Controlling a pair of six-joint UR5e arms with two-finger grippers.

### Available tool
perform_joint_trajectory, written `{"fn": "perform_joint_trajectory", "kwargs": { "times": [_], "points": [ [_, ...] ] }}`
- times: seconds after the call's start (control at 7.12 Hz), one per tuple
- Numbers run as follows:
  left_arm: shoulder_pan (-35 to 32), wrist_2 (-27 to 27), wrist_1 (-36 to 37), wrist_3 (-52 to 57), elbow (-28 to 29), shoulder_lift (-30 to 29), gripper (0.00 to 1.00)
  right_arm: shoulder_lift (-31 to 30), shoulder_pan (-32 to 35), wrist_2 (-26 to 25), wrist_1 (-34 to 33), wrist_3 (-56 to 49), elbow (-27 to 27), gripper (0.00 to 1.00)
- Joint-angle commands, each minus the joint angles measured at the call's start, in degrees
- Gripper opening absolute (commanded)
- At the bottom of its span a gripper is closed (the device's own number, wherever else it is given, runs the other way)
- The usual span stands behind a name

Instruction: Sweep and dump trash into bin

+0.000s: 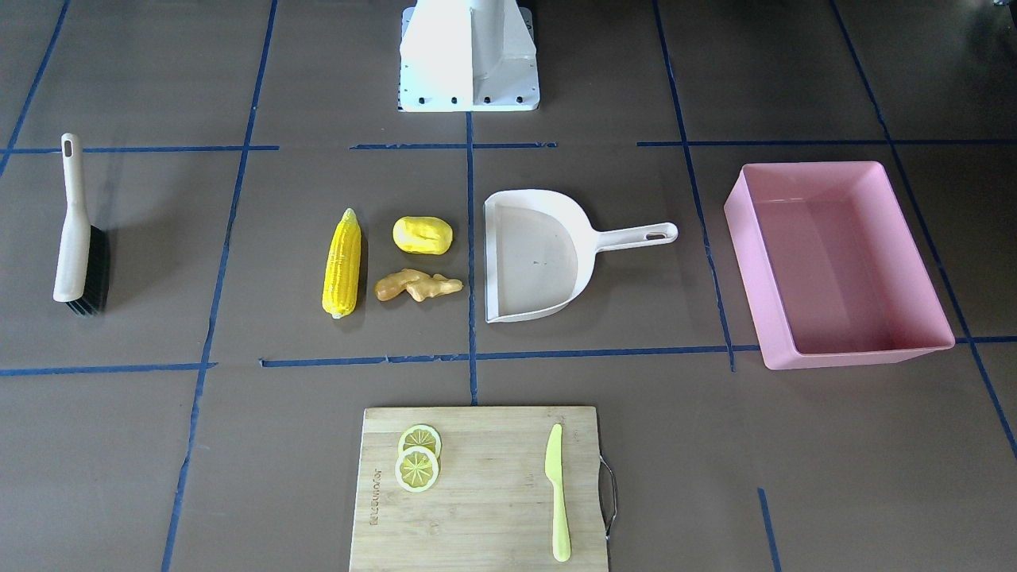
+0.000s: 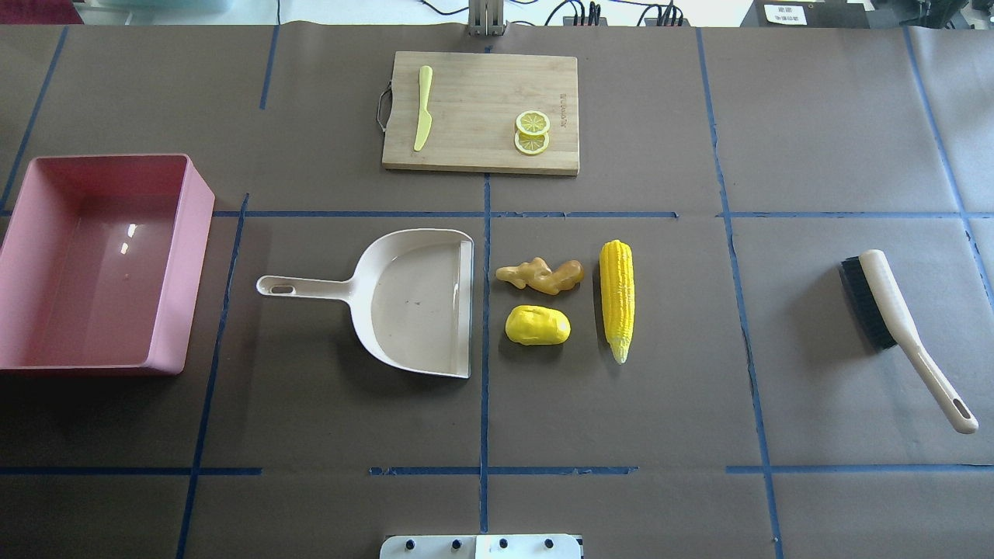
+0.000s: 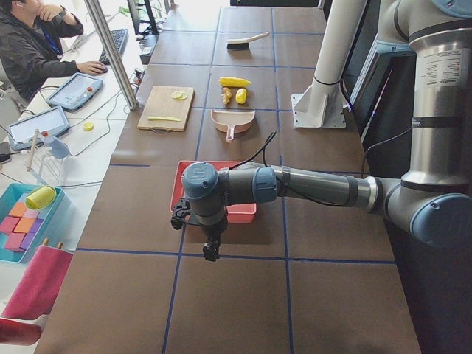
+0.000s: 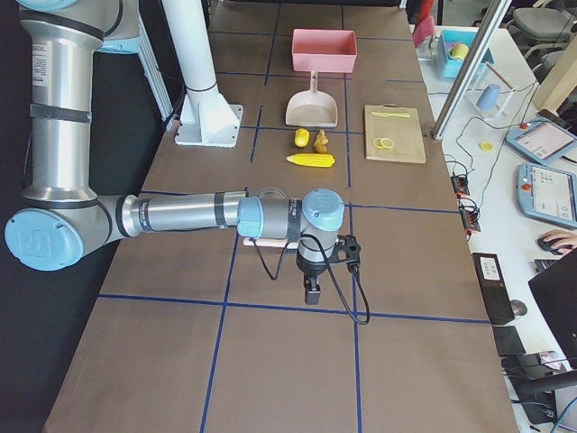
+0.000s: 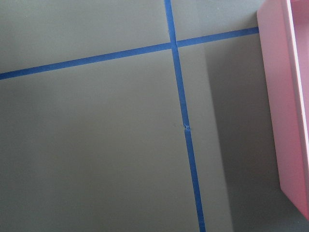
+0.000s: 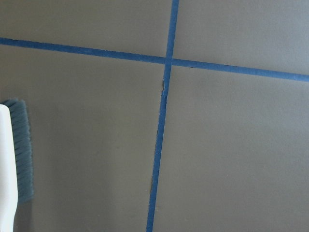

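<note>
Corn [image 2: 616,299], potato [image 2: 537,325], ginger [image 2: 541,276] lie clustered; pink bin [image 2: 175,295] upright, well apart.

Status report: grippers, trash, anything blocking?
Left gripper, right gripper: aloft, open or shut unclear. Corn cob, potato lump, ginger root unswept beside dustpan. Bin empty. Nothing blocking.

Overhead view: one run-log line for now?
stage: pre-sweep; corn, potato, ginger: by dustpan mouth; brush: untouched; bin: empty; left fingers, right fingers: aloft, state unclear
</note>
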Motion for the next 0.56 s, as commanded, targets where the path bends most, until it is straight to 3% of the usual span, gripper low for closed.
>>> {"fn": "perform_joint_trajectory", "kwargs": {
  "times": [0.0,0.14,0.28,0.42],
  "points": [
    [0.03,0.00,0.00,0.00,0.08,0.00,1.00,0.72,-0.62,2.33,0.02,1.17,2.27,1.00],
    [0.03,0.00,0.00,0.00,0.08,0.00,1.00,1.07,-4.19,3.39,0.45,1.61,5.06,1.00],
    [0.03,0.00,0.09,0.00,0.08,0.00,1.00,1.25,-7.97,3.67,1.24,10.49,8.92,1.00],
    [0.12,0.00,0.00,0.00,0.08,0.00,1.00,1.08,-13.93,2.89,6.90,20.76,11.13,1.00]
  ]
}}
